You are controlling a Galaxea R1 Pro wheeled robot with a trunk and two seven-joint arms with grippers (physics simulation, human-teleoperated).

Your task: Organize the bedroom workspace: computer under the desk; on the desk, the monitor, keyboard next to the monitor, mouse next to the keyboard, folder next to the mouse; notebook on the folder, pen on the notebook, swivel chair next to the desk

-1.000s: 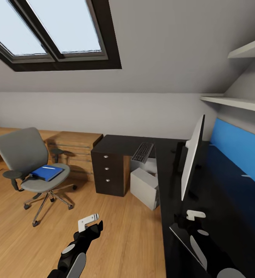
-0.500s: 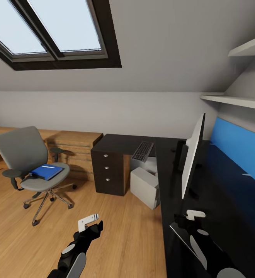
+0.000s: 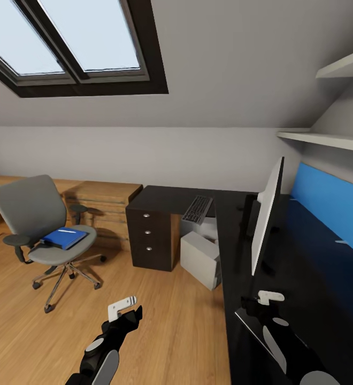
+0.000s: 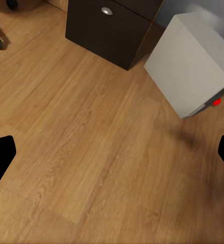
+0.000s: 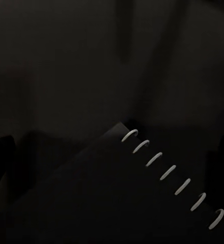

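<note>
On swivel chair (image 3: 43, 224) seat, blue folder (image 3: 64, 238), left end effector (image 4: 112, 157) wide, right unclear.

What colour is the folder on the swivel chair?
Blue, folder on the grey swivel chair; clearest in head view.

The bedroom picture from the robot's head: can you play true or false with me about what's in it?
1. The blue folder lies on the seat of the swivel chair. True.
2. The keyboard is on the floor. False: it rests on the dark desk, beyond the monitor.
3. The white computer stands on the wooden floor, by the drawer unit. True.
4. The monitor lies flat on its screen. False: it stands upright on the desk.
5. The left tool is gripping the folder. False: it hangs over the floor, far from the chair.
</note>
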